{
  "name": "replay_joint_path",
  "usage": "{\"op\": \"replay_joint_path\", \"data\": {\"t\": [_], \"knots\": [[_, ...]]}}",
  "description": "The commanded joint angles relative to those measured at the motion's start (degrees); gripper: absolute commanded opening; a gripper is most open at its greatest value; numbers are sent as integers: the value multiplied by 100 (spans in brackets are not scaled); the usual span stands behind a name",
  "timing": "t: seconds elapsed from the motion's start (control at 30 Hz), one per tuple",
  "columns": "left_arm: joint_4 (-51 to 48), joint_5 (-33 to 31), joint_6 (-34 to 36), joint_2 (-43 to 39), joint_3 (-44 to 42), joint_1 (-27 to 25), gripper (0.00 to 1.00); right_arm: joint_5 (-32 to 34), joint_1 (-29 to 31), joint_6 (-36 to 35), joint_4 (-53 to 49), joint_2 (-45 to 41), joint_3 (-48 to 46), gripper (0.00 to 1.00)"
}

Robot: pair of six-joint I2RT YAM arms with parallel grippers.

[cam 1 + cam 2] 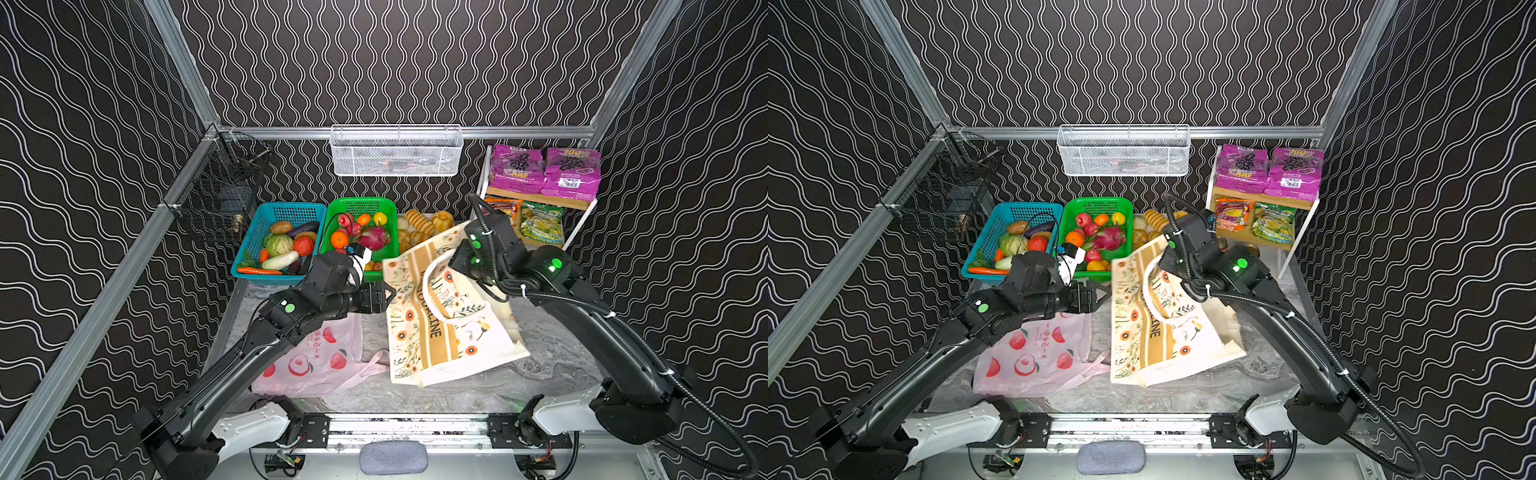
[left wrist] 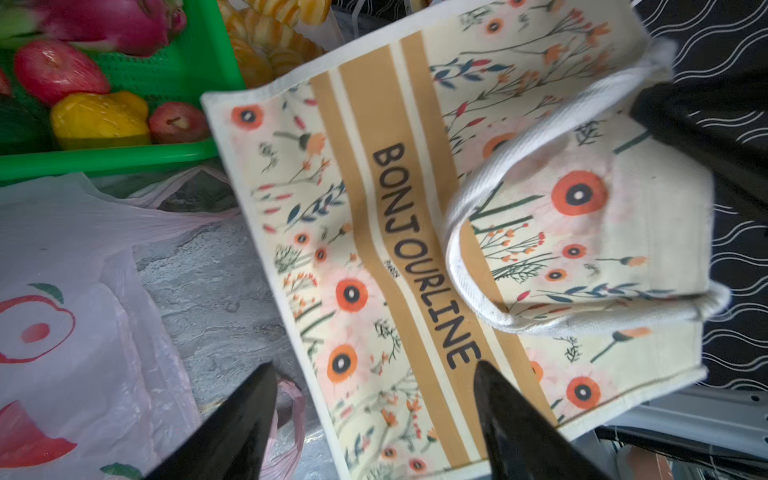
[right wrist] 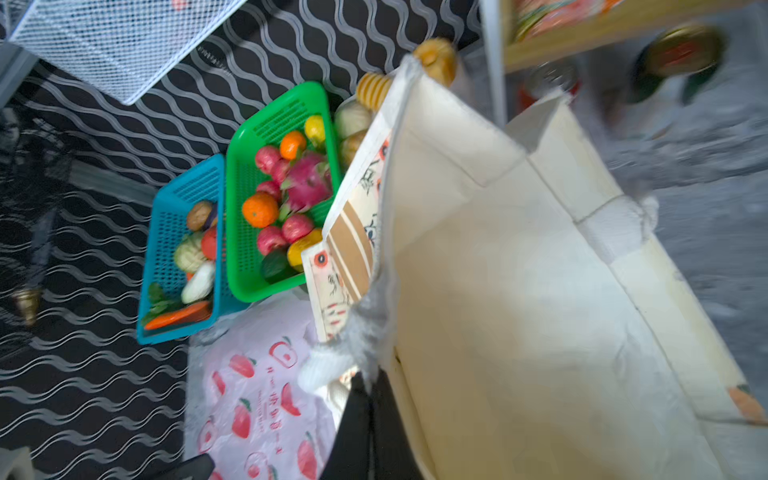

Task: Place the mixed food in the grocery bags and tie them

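Left wrist view is showing the pink carrier point(image 2: 62, 249) lying flat at near left and my left gripper point(image 2: 374, 365) hanging open-jawed over the left edge of the cream tote point(image 2: 415, 199). My right gripper point(image 3: 365, 384) is clamping the tote's rim, lifting its mouth; I am judging the left should pinch the opposite rim squarely. Farther back, the dragon fruit point(image 1: 374, 237) is sitting in the green basket point(image 1: 361, 204); cloth is hiding where the right jaws meet.
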Motion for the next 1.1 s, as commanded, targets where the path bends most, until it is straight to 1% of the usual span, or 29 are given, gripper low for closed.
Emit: {"op": "replay_joint_path", "data": {"t": [0.0, 0.13, 0.2, 0.3, 0.37, 0.43, 0.47, 0.57, 0.63, 0.67, 0.73, 0.77, 0.83, 0.9, 0.93, 0.97, 1.07], "knots": [[363, 383, 79, 145, 59, 4, 72, 672, 4, -145, -840, -221, 114, 0], [347, 462, 199, 349, 89, 5, 60, 770, 4, 47, -1357, -320, 316, 0], [391, 429, 168, 373, 38, 2, 54, 465, 13, -84, -1188, -228, 195, 0], [406, 350, 132, 336, -21, 5, 54, 15, 208, -118, -1042, 294, 154, 0], [271, 165, 96, 296, -9, 14, 54, -66, 393, 171, -1120, 770, 229, 0], [141, -48, 51, 204, -28, 26, 54, -300, 539, 339, -769, 1071, 127, 0], [84, -146, 21, 132, -64, 38, 56, -492, 609, 392, -403, 1137, -1, 0], [-38, -373, -101, -150, -200, 112, 59, -1362, 664, 228, 962, 1186, -386, 1], [-60, -385, -120, -333, -285, 177, 63, -1650, 672, 196, 1249, 1327, -278, 4], [-36, -307, -103, -421, -329, 204, 65, -1734, 674, 170, 1274, 1417, -165, 8], [23, -32, -50, -529, -386, 247, 69, -1796, 672, 127, 1252, 1553, 10, 10], [69, 152, -32, -569, -415, 250, 72, -1866, 672, 100, 1290, 1589, 36, 15], [267, 611, -32, -625, -510, 251, 77, -1978, 672, 53, 1451, 1556, -7, 31], [518, 1028, -115, -665, -611, 249, 79, -2096, 672, -9, 1651, 1480, -121, 34], [657, 1192, -169, -693, -664, 244, 80, -2091, 668, -15, 1690, 1438, -162, 38], [804, 1334, -230, -733, -725, 250, 82, -2103, 664, -47, 1728, 1398, -195, 45], [1174, 1615, -393, -761, -836, 249, 87, -2083, 664, -80, 1767, 1291, -246, 47]]}}
